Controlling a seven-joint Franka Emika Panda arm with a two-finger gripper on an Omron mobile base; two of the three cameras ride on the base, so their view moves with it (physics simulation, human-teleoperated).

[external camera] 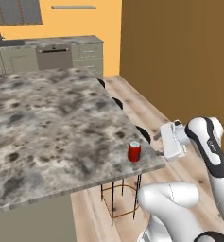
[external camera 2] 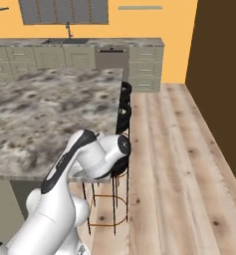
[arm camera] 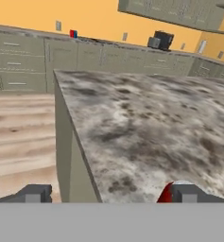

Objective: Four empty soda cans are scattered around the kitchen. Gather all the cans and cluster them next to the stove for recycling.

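A red soda can stands upright near the right front corner of the grey stone island counter. My gripper hangs just off that corner, to the right of the can, pointing toward it, open and empty. In the hand view the gripper has its fingertips spread wide, and the red can peeks out beside the right one. On the far counter sits a tiny red and blue shape, too small to identify. The stove is out of view.
Black bar stools with wire legs line the island's right side above a wood floor. Beige cabinets run along the orange back wall. A dark toaster oven sits on the far counter. A brown wall is to the right.
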